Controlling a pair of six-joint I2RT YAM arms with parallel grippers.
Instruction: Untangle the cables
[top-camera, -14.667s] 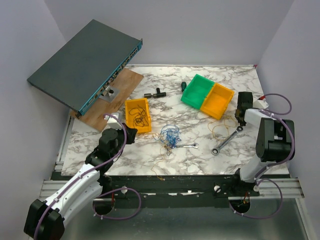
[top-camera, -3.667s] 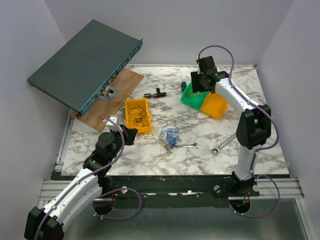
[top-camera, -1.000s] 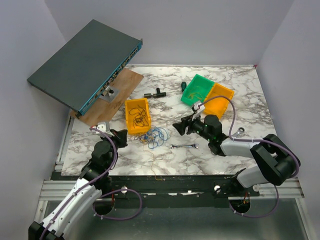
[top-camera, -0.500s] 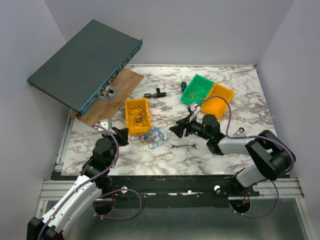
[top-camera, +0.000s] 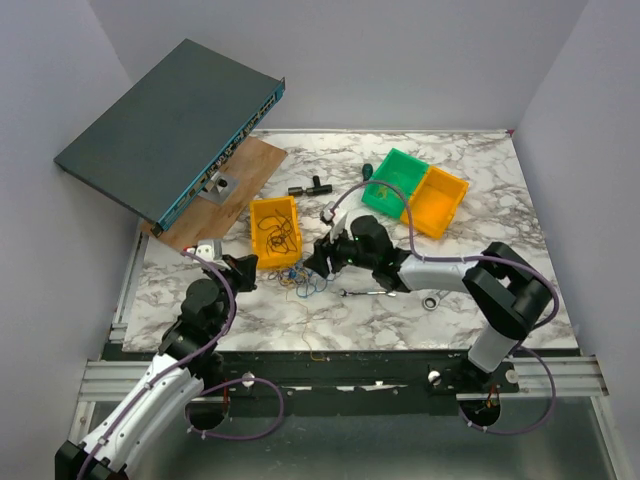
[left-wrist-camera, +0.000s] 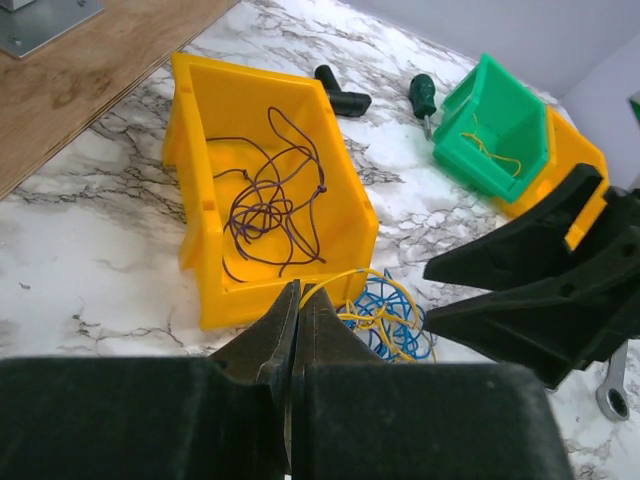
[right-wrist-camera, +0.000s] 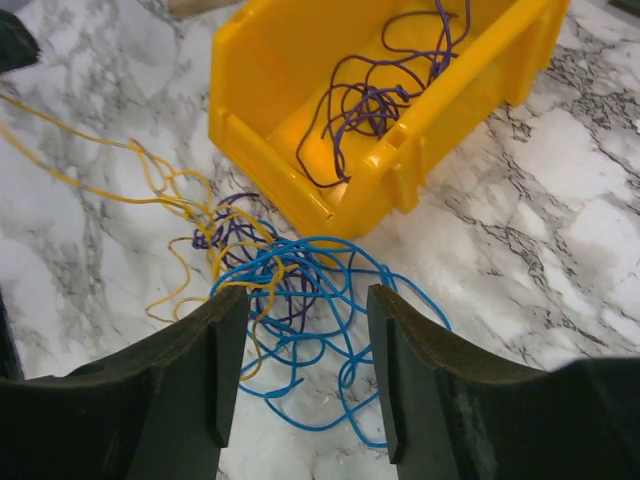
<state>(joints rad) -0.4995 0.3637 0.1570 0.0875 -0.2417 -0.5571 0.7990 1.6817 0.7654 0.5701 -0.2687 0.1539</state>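
The cables (top-camera: 302, 277) lie as one loose bunch on the marble table (top-camera: 465, 316), left of its centre, touching the front wall of the yellow bin (top-camera: 262, 215) at their 11 o'clock. In the right wrist view the cables (right-wrist-camera: 285, 262) show three colours: blue loops, yellow strands and a few dark purple ones. The left gripper (top-camera: 245, 268) sits at 9 o'clock of the bunch. In its own view the left gripper (left-wrist-camera: 293, 302) has its jaws pressed together, with a yellow strand coming out at the tips, apparently pinched. The right gripper (top-camera: 322, 258) is at 2 o'clock of the bunch. Seen from its wrist, the right gripper (right-wrist-camera: 305, 300) is spread wide above the blue loops and grips nothing. There are three bins. The yellow one holds a separate purple tangle (left-wrist-camera: 275, 205). The green bin (top-camera: 393, 180) and the orange bin (top-camera: 440, 203), side by side at 2 o'clock, are well apart from the bunch. One small wrench (top-camera: 362, 292) lies at 4 o'clock, and the ring end of a second wrench (top-camera: 432, 300) shows beyond it. One screwdriver (top-camera: 368, 171) and one black fitting (top-camera: 310, 187) lie towards 12 o'clock. A network switch (top-camera: 165, 125) and a wooden board (top-camera: 240, 185) stand at 10 o'clock.
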